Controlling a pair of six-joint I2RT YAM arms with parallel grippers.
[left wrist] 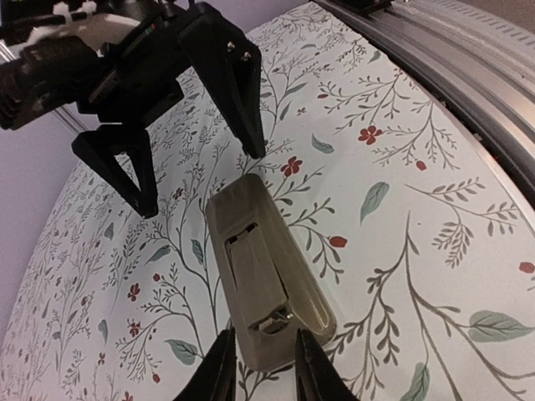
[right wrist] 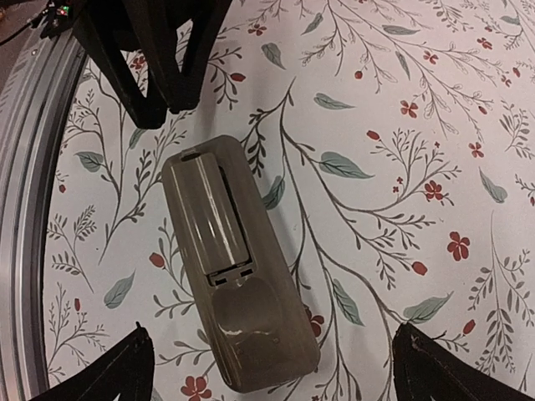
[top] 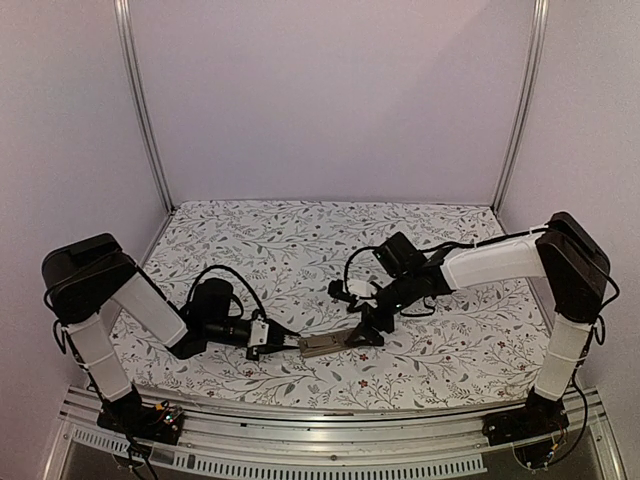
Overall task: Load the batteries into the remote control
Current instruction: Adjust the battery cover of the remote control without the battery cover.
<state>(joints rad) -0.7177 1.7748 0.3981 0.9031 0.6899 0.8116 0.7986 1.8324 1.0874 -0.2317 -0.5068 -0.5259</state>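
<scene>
Remote control [right wrist: 230, 267] lies back-up near the table's [top: 300, 230] near edge. Whether the batteries are seated in it is unclear, and none lie loose. Right gripper [left wrist: 201, 180] is spread wide; left gripper [left wrist: 263, 368] is narrowed at the remote's end, and I cannot tell if it grips.

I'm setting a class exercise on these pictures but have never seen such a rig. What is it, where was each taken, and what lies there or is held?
It is a robot: a left arm and a right arm, each ending in a two-finger pincer. One picture looks down from above; the others come from cameras on each wrist. On the flowered cloth lies the remote control, back up, battery recess showing. I cannot make out batteries. The right pincer hangs wide open, holding nothing. The left pincer sits at the remote's end; whether it grips is unclear.
</scene>
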